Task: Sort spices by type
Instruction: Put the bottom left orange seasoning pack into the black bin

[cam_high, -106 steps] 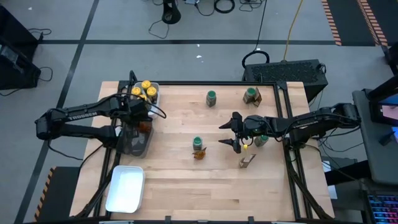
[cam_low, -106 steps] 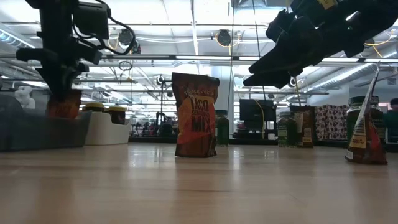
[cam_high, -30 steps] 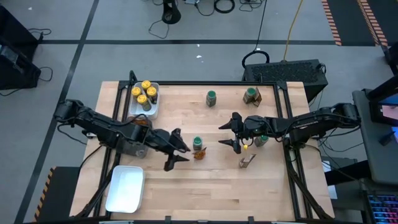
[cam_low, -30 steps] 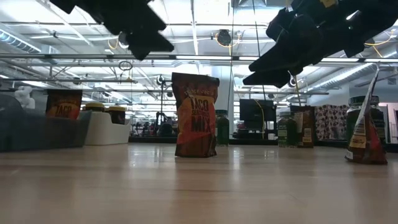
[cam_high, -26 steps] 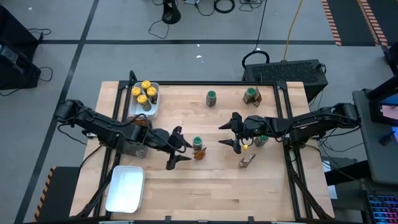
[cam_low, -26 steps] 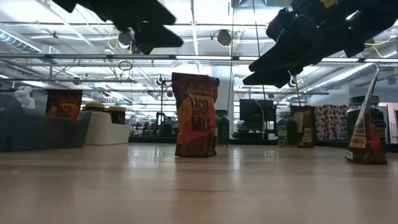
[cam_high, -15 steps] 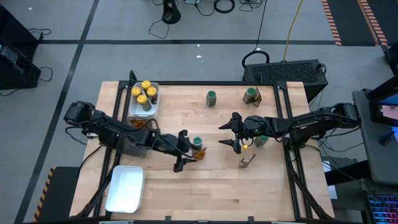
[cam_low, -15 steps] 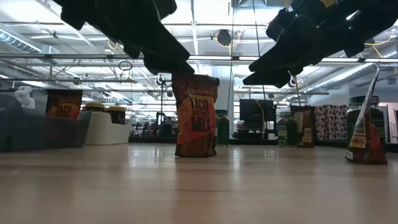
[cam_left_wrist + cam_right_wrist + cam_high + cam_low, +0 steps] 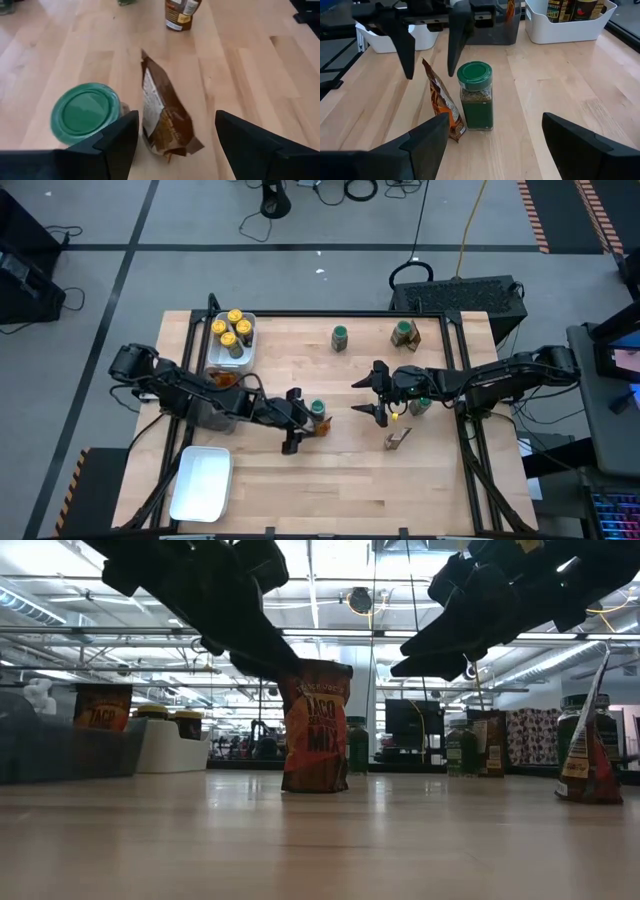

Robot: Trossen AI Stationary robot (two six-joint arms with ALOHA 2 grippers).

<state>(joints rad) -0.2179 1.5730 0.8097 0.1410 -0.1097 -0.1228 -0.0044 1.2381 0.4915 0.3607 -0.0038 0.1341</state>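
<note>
Now my left claw (image 9: 296,421) hangs open over the packet (image 9: 322,428) in the middle of the surface (image 9: 300,470), one finger on either side of it as the left wrist view shows, neither touching yet. The packet (image 9: 162,125) stands upright and thin, and the green-lid jar (image 9: 85,110) sits just beside it, so close that my near finger (image 9: 115,142) must slip between the two. I would drop straight down, keep that finger clear of the jar so I do not knock it over, and pinch the packet across its flat faces, low enough that it will not fold or slide out. It looks light and floppy, so I judge a gentle, centred squeeze is best. Then it belongs with the other packet in the grey tray (image 9: 213,412) at my left. My right claw (image 9: 367,395) waits open above the surface, nearby. Other green jars (image 9: 340,337) and a second loose packet (image 9: 397,440) are still unsorted; yellow jars (image 9: 230,330) already share a white tray (image 9: 247,350).
</note>
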